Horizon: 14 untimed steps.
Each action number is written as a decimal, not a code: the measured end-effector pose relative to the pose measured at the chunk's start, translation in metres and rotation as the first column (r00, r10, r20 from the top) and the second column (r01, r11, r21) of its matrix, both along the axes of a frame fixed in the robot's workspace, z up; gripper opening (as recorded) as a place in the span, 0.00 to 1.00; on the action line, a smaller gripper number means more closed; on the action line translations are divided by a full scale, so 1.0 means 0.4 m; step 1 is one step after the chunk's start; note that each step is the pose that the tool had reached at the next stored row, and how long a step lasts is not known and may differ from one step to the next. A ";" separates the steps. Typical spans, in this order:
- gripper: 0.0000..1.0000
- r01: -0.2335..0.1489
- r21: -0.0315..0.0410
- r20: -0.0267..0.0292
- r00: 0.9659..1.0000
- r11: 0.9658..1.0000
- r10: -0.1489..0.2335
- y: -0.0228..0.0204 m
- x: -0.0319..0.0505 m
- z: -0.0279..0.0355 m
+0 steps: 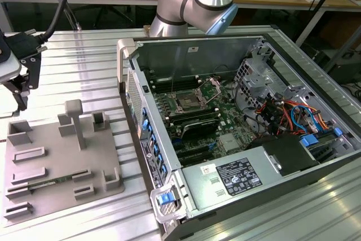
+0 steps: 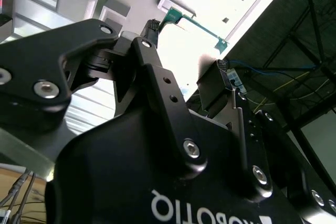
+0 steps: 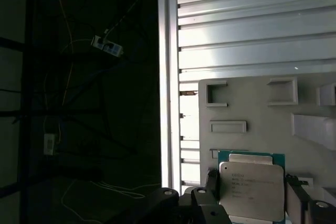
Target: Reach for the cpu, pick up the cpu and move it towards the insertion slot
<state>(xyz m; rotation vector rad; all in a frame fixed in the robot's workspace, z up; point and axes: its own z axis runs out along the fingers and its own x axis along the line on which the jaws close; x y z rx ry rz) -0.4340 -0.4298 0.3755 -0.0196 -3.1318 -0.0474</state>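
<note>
Up at the exterior view's left, near the grey fixture plate (image 1: 56, 165), the gripper (image 1: 21, 86) hangs above the table. Its jaws are drawn in on the cpu (image 3: 251, 190), with a finger (image 3: 212, 181) against each side (silvery lid facing the first wrist view). The insertion slot (image 1: 188, 103) sits well apart, inside the open computer case (image 1: 192, 57).

The print ROBOTIQ can be read on the gripper. Faint grey lines cross the cpu (image 3: 251, 190) lid. On the power supply box (image 1: 194, 187) lies a black label (image 1: 238, 175) with tiny white print, a white sticker (image 1: 207, 169) beside it.
</note>
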 end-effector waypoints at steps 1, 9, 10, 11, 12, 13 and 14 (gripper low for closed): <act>0.55 0.000 0.000 0.000 1.000 1.000 0.000 0.000 0.000 0.000; 0.55 0.000 -0.001 0.000 1.000 1.000 0.000 0.000 0.004 0.001; 0.55 0.000 -0.001 0.000 1.000 1.000 0.000 0.000 0.010 0.001; 0.55 0.000 -0.001 0.000 1.000 1.000 0.000 0.000 0.014 0.000; 0.55 0.000 -0.001 0.000 1.000 1.000 0.000 0.000 0.017 0.000; 0.55 0.000 -0.001 0.000 1.000 1.000 0.000 0.000 0.020 0.000; 0.55 0.000 -0.001 0.000 1.000 1.000 0.000 0.000 0.023 0.000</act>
